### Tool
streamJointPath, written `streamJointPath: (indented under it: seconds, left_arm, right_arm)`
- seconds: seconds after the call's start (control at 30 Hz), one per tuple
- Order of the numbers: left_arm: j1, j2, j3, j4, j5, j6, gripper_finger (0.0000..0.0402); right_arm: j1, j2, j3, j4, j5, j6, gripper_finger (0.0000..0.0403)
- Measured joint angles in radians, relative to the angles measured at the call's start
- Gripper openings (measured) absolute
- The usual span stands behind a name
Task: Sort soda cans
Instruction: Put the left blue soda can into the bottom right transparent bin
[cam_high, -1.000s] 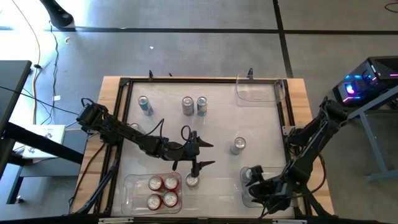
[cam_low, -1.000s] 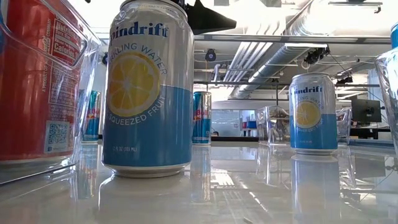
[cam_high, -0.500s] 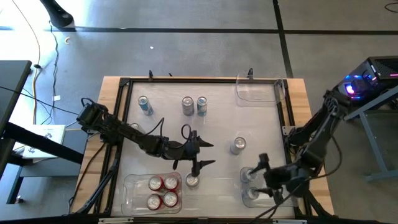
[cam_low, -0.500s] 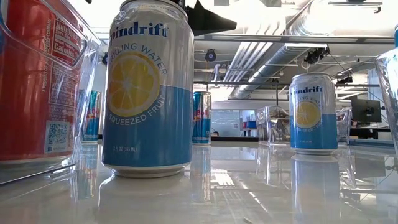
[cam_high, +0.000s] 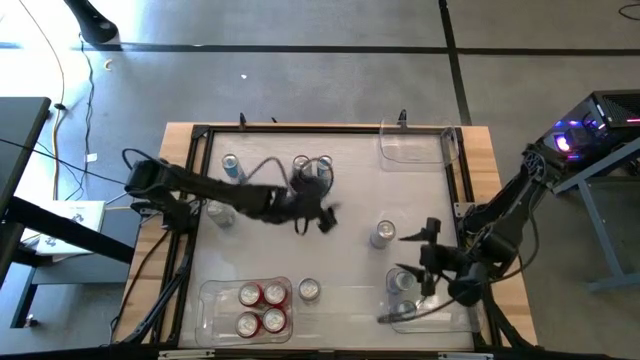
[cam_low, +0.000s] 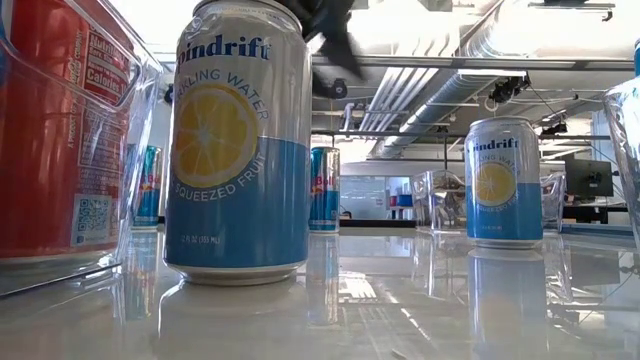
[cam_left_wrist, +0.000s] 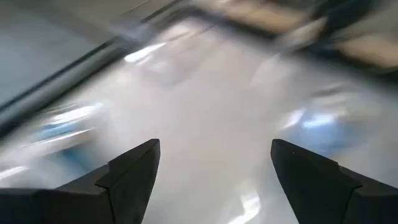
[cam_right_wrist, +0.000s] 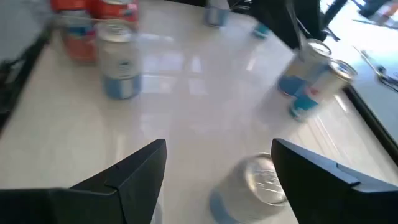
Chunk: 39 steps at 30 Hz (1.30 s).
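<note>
The left arm stretches across the middle of the surface (cam_high: 350, 180), its left hand (cam_high: 318, 212) spread and empty just short of two upright soda cans (cam_high: 312, 168); a second ago it hovered over the lemon can (cam_high: 309, 290) beside the bin of red cans (cam_high: 262, 308). The right hand (cam_high: 428, 255), fingers spread and empty, has lifted from the right bin (cam_high: 440, 318) and sits near a lone can (cam_high: 383, 234).

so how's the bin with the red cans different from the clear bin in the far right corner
The front-left bin holds four red cans; the far-right bin shows no cans inside. The front-left bin sits along the table's near edge, on the left arm's side; the far-right bin sits at the far edge, on the right arm's side. Both are clear rectangular plastic bins.
</note>
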Motion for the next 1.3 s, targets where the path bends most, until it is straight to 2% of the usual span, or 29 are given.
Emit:
streamJointPath:
  seconds: [0.17, 0.3, 0.4, 0.6, 0.7, 0.97, 1.17, 1.3]
  left_arm:
    - [0.068, -0.066, 0.127, -0.623, -0.171, -0.170, 0.0289]
    - [0.143, -0.204, 0.097, -0.856, -0.124, -0.256, 0.0280]
    - [0.213, -0.336, 0.035, -0.937, -0.061, -0.315, 0.0274]
    - [0.359, -0.553, -0.116, -0.949, 0.121, -0.368, 0.0271]
    - [0.402, -0.603, -0.186, -0.939, 0.147, -0.317, 0.0271]
    - [0.509, -0.621, -0.293, -0.889, 0.178, -0.245, 0.0278]
    - [0.588, -0.616, -0.366, -0.769, 0.228, -0.190, 0.0280]
    - [0.628, -0.617, -0.415, -0.698, 0.224, -0.177, 0.0280]
  right_arm:
    - [-0.031, 0.000, 0.000, 0.019, 0.020, 0.009, 0.0286]
    - [-0.034, 0.000, 0.000, 0.051, 0.024, -0.022, 0.0286]
    - [-0.034, 0.000, 0.000, 0.054, 0.025, -0.023, 0.0286]
    - [-0.034, 0.000, 0.000, 0.055, 0.024, -0.042, 0.0286]
    - [-0.034, 0.000, 0.000, 0.055, 0.025, -0.052, 0.0286]
    - [-0.034, 0.000, 0.000, 0.055, 0.025, -0.062, 0.0286]
    - [-0.034, 0.000, 0.000, 0.055, 0.019, -0.060, 0.0286]
    - [-0.034, 0.000, 0.000, 0.055, 0.018, -0.060, 0.0286]
